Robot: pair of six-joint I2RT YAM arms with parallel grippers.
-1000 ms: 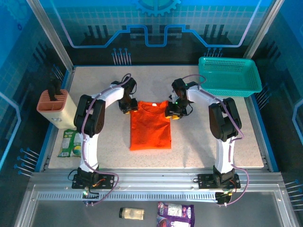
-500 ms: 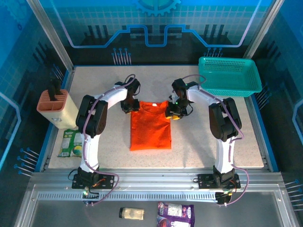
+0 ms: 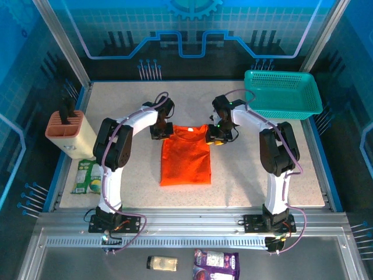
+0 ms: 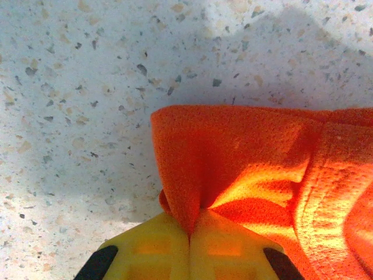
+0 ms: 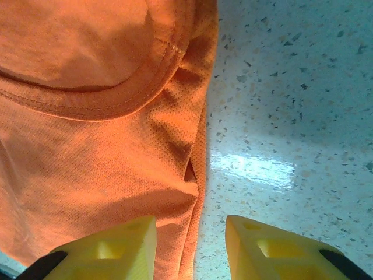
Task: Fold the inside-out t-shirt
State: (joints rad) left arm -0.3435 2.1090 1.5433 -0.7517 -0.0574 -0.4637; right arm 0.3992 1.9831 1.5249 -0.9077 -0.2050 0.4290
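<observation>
Basket (image 3: 282, 93) far right, knife block (image 3: 65, 131) left — both well apart from t-shirt (image 3: 185, 157).

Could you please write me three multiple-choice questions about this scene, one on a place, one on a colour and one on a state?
1. Where on the table does the teal basket stand? A: near left corner. B: far right corner. C: middle.
2. What colour is the t-shirt? A: white. B: green. C: orange.
3. How is the left gripper? A: shut on a corner of the t-shirt. B: open above bare table. C: shut on the basket's rim.

Answers: 1 B, since the top view shows it at the far right edge. 2 C, since the cloth is bright orange in all three views. 3 A, since the left wrist view shows cloth pinched between the closed yellow fingers.
</observation>
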